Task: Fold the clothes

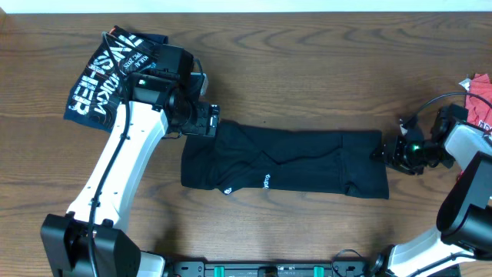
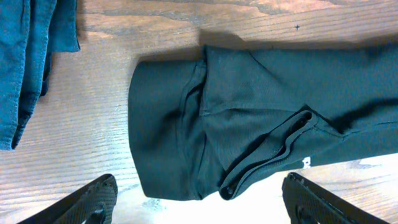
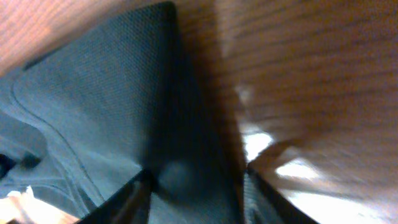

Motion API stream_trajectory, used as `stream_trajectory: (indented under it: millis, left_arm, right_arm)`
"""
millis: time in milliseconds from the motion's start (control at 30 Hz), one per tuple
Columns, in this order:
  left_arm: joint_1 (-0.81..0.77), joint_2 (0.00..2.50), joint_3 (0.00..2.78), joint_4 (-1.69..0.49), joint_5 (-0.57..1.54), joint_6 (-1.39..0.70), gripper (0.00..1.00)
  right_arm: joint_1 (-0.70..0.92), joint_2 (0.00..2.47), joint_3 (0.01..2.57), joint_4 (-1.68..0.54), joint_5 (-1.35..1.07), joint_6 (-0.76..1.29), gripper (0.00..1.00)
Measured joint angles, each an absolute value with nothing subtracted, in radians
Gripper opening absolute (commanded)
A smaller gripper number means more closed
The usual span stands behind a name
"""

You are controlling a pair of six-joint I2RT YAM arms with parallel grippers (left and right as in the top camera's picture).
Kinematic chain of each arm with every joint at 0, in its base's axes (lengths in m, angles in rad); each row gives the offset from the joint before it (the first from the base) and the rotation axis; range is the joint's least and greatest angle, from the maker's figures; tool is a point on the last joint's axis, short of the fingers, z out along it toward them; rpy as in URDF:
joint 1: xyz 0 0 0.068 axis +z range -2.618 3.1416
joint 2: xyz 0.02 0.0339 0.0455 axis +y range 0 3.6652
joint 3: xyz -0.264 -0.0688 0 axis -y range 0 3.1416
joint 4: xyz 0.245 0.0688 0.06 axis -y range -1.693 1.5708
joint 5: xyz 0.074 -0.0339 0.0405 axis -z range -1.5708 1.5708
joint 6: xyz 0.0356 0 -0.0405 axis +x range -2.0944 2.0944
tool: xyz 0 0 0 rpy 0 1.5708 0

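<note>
So, black T-shirt (image 1: pixel 307 158): folded into a long band lying left to right across the middle of the frame, flat on the surface (image 1: pixel 307 61); a small white round logo (image 1: pixel 228 191) and tiny white text (image 1: pixel 265 182) show near its lower edge.
Left hand (image 1: pixel 209 119): at the shirt's upper-left corner, released; in the wrist view its fingers (image 2: pixel 93 199) stand wide apart over the folded left end, with nothing held.
Right hand (image 1: pixel 382 152): at the shirt's upper-right corner, closing on the cloth (the wrist view is blurred, but fabric rises in a tented ridge between its two fingers (image 3: pixel 134 199)).
Navy printed garment (image 1: pixel 104 77): upper left of the frame, white lettering facing up, partly under the left arm, apart from the shirt.
Red garment (image 1: pixel 480 88): right edge of the frame, mostly cut off.
</note>
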State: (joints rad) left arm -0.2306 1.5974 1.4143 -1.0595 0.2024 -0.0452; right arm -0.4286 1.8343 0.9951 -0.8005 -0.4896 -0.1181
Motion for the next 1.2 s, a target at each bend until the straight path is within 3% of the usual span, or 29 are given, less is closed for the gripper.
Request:
stream_trajectory:
  millis: [100, 200, 500, 833, 1200]
  left_arm:
    - [-0.231, 1.597, 1.414, -1.060, 0.202, -0.045, 0.87]
    - [-0.231, 1.597, 1.414, -1.059, 0.202, -0.045, 0.87]
    - [-0.231, 1.597, 1.414, -1.058, 0.202, -0.045, 0.87]
    - [-0.231, 1.597, 1.414, -1.049, 0.202, -0.045, 0.87]
    - [-0.231, 1.597, 1.414, -1.039, 0.202, -0.045, 0.87]
  right_arm:
    - [-0.426, 1.854, 0.994, -0.817, -0.524, -0.138, 0.21]
    - [-0.420, 1.865, 0.991, -0.833, -0.526, -0.149, 0.01]
    - [-0.441, 1.843, 0.988, -0.870, -0.483, -0.105, 0.01]
    - [-0.463, 1.504, 1.015, -0.937, -0.339, -0.018, 0.01]
    - [-0.244, 1.461, 1.027, -0.929, -0.260, 0.060, 0.01]
